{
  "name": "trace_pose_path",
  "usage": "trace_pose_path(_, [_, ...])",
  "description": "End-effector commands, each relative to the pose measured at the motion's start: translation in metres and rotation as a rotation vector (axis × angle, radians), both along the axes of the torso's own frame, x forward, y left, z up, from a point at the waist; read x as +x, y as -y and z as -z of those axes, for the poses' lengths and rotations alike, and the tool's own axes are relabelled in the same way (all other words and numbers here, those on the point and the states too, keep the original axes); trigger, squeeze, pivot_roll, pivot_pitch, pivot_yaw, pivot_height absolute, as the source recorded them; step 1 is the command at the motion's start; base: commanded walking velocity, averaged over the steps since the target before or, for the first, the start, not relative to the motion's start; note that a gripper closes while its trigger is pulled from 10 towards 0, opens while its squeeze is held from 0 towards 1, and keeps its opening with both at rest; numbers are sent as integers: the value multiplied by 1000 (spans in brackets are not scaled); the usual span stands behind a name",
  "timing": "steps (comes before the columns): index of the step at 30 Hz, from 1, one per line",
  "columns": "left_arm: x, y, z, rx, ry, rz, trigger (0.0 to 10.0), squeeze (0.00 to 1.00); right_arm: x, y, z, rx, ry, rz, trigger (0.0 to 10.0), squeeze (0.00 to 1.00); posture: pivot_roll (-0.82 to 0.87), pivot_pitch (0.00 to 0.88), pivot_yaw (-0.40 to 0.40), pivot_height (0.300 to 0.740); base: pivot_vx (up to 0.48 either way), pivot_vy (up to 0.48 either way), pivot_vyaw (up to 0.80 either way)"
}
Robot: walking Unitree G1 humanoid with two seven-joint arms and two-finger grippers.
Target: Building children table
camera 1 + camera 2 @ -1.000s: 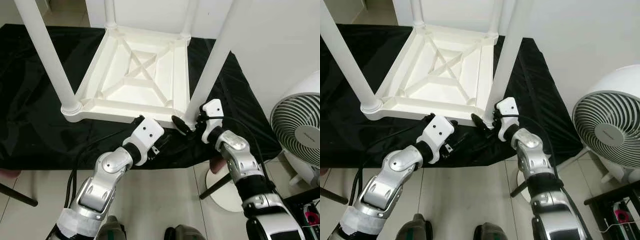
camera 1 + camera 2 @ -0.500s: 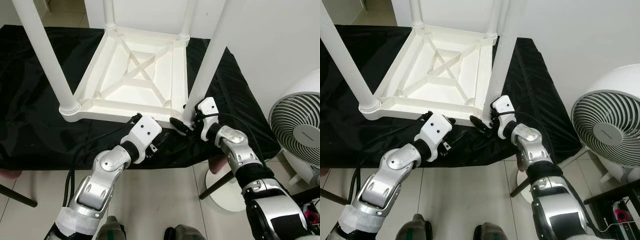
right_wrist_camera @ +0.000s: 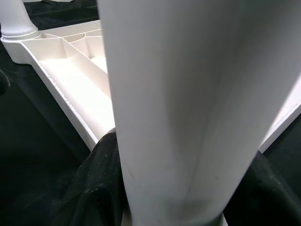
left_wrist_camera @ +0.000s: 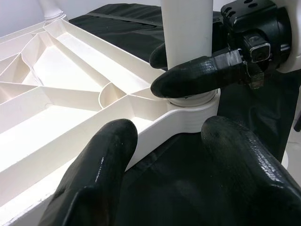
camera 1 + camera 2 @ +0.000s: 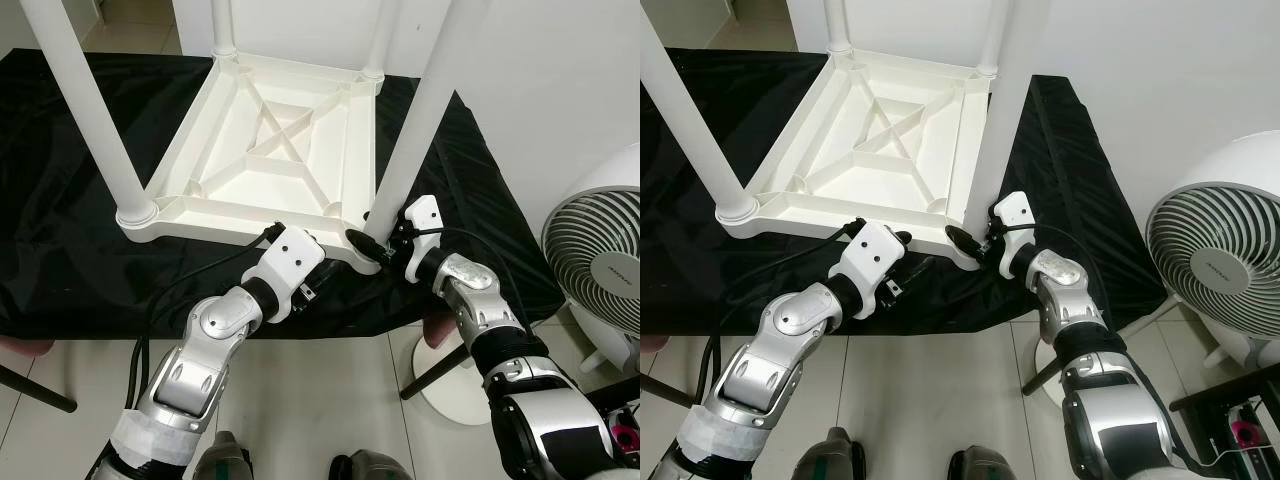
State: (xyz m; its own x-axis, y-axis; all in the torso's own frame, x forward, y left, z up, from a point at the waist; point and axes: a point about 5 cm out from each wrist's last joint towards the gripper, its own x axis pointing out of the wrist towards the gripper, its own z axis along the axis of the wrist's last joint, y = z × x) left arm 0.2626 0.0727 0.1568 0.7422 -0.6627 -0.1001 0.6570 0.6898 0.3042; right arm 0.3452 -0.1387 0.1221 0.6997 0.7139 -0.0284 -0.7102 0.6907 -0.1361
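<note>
I can read no brand or lettering on anything; the badge at the hub of the fan is too small to make out. Working from my left, the white plastic children's table [image 5: 275, 150] lies upside down on the black cloth [image 5: 60, 250] covering the work surface, its ribbed underside facing up and its round white legs standing upward; the near-left leg [image 5: 85, 105] rises from its corner socket. My left gripper [image 4: 162, 155] sits just in front of the table's near edge, fingers spread, one black finger [image 4: 94, 179] below the rim and the other off the corner, gripping nothing. Further right, the near-right leg [image 5: 425, 105] stands in its corner socket, and my right gripper [image 5: 372, 243] is pinched around the base of that leg, a finger on either side of it just above the socket. Beyond the cloth's right edge stands a white round fan [image 5: 600, 265] on the tiled floor [image 5: 300, 400], well apart from the table.
</note>
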Motion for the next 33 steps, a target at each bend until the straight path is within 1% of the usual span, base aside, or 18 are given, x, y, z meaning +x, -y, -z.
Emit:
trace_pose_path(1, [-1,3,3,0,-20,4,10000,0,-5,1,18,-42,-44,54,0,0,54,41,-41,740,0,0,0])
trace_pose_path(3, [-2,8,4,-7,-23,16,10000,0,-6,1,27,-46,-57,170,0,0,46,47,-46,740,0,0,0])
trace_pose_path(7, [-2,11,4,-12,-22,21,10000,0,-9,-2,30,-15,-59,212,0,0,47,48,-51,740,0,0,0])
trace_pose_path(8, [-1,10,3,-13,-20,17,10000,0,-13,-7,31,5,-54,235,0,0,46,50,-54,740,0,0,0])
trace_pose_path(10, [-1,10,3,-13,-20,17,10000,0,-13,-7,31,5,-54,235,0,0,46,50,-54,740,0,0,0])
trace_pose_path(12, [0,10,3,-15,-18,12,10000,0,-17,-13,31,37,-47,295,0,0,45,49,-55,740,0,0,0])
trace_pose_path(13, [0,10,3,-15,-18,12,10000,0,-17,-13,31,37,-47,295,0,0,45,49,-55,740,0,0,0])
trace_pose_path(14, [1,10,3,-15,-18,10,10000,0,-18,-14,30,61,-46,386,0,0,40,48,-54,740,0,0,0])
trace_pose_path(16, [0,12,4,-11,-20,16,10000,0,-17,-9,29,76,-35,580,0,0,29,45,-53,740,0,0,0])
trace_pose_path(19, [0,12,4,-11,-20,16,10000,0,-17,-9,29,76,-35,580,0,0,29,45,-53,740,0,0,0])
trace_pose_path(21, [0,15,5,-13,-19,28,10000,0,-18,-5,30,91,-26,739,0,0,29,43,-56,740,0,0,0])
trace_pose_path(22, [0,15,5,-13,-19,28,10000,0,-18,-5,30,91,-26,739,0,0,29,43,-56,740,0,0,0])
trace_pose_path(23, [0,16,4,-16,-18,31,10000,0,-17,-5,30,119,-31,784,0,0,30,42,-56,740,0,0,0])
trace_pose_path(26, [0,17,4,-18,-17,31,10000,0,-17,-8,28,137,-23,787,0,0,27,40,-54,740,0,0,0])
trace_pose_path(28, [0,18,4,-18,-18,35,10000,0,-18,-14,26,149,-18,746,0,0,28,35,-56,740,0,0,0])
trace_pose_path(31, [-1,19,5,-14,-17,41,10000,0,-20,-15,25,152,-15,720,0,0,29,34,-57,740,0,0,0])
trace_pose_path(32, [-1,19,5,-14,-17,41,10000,0,-22,-16,24,151,-16,717,5765,0,31,32,-59,740,0,0,0])
trace_pose_path(33, [0,18,4,-14,-16,38,10000,0,-22,-16,24,147,-18,719,10000,0,33,29,-62,740,0,0,0])
